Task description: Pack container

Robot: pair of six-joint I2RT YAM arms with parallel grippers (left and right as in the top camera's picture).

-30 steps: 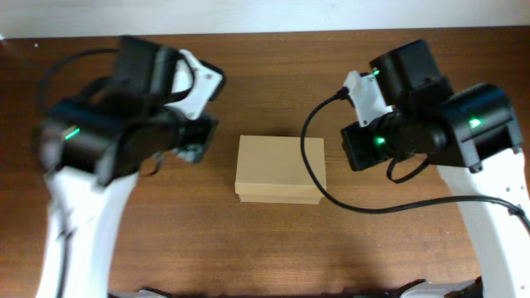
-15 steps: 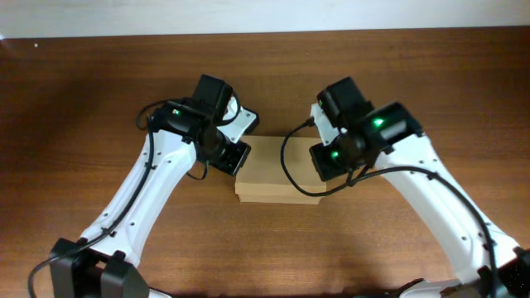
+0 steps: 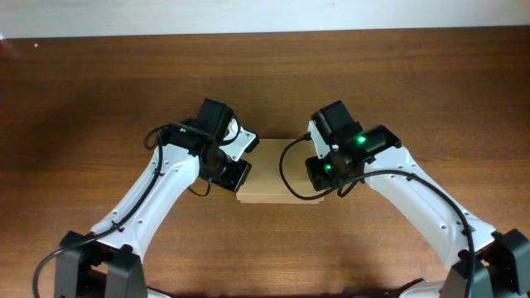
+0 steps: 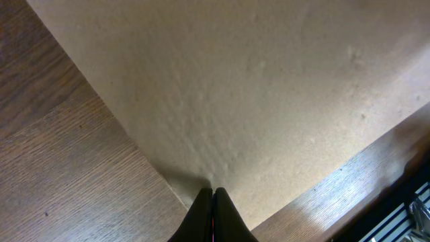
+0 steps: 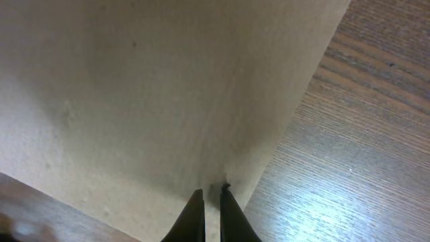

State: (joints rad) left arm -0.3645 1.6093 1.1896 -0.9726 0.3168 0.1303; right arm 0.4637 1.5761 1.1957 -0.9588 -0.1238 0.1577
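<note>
The container (image 3: 269, 170) is a small plain tan cardboard box, lid down, at the middle of the table. In the overhead view my left gripper (image 3: 235, 171) is over its left edge and my right gripper (image 3: 320, 169) over its right edge. In the left wrist view the left fingertips (image 4: 212, 193) are shut together and rest on the box top (image 4: 269, 87) close to its edge. In the right wrist view the right fingertips (image 5: 211, 191) are nearly together, with a thin gap, and touch the box top (image 5: 154, 87) near its right edge. Neither holds anything.
The brown wooden table (image 3: 373, 74) surrounds the box on all sides. A pale wall strip (image 3: 248, 15) runs along its far edge. Both arms reach in from the near corners, with a black cable (image 3: 286, 170) looping over the box beside the right wrist.
Both arms have come down and inward from raised positions at the sides. Both grippers have moved onto the box's left and right edges. The box has stayed in place.
</note>
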